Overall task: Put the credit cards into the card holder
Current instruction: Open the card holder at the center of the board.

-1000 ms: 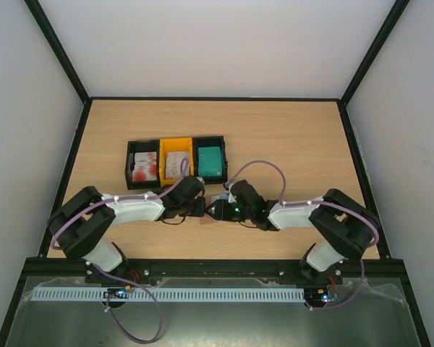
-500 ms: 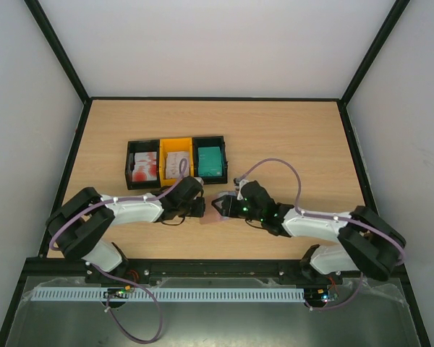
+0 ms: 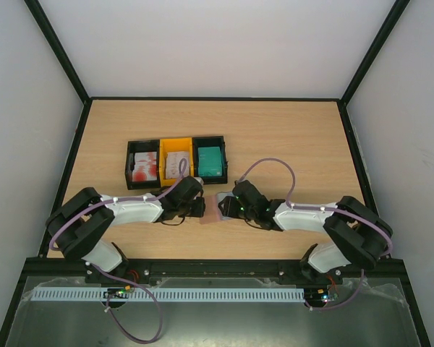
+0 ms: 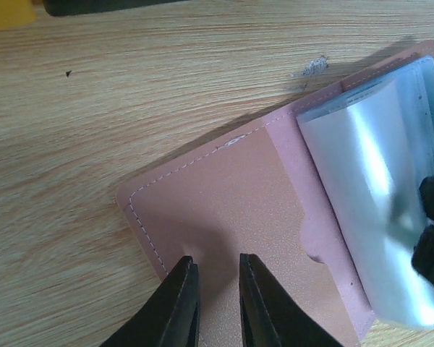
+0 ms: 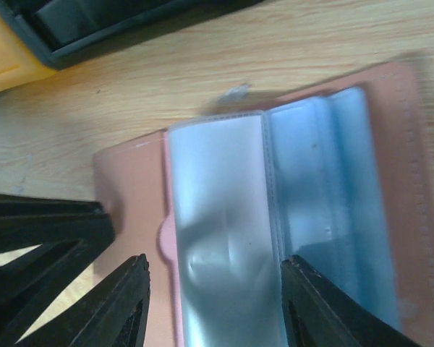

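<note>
The card holder (image 3: 213, 210) lies open on the table between my two grippers, pinkish-brown with pale blue-grey clear pockets (image 5: 217, 188). My left gripper (image 4: 217, 264) is open by a narrow gap and its fingertips (image 4: 184, 271) press on the holder's left flap (image 4: 231, 195). My right gripper (image 5: 217, 285) is partly open just above the clear pockets and holds nothing. The credit cards sit in trays at the back left: red-and-white (image 3: 144, 168), pale (image 3: 176, 163), teal (image 3: 210, 157). No card is in either gripper.
The three trays stand side by side as a black, yellow and black row (image 3: 175, 142) just behind the grippers. Their edges show in the right wrist view (image 5: 7, 61). Black rails border the table (image 3: 296, 137) on the left, back and right.
The right arm's elbow swung out to the right and came partway back, while its gripper moved to the right over the holder. The left arm has not moved.
</note>
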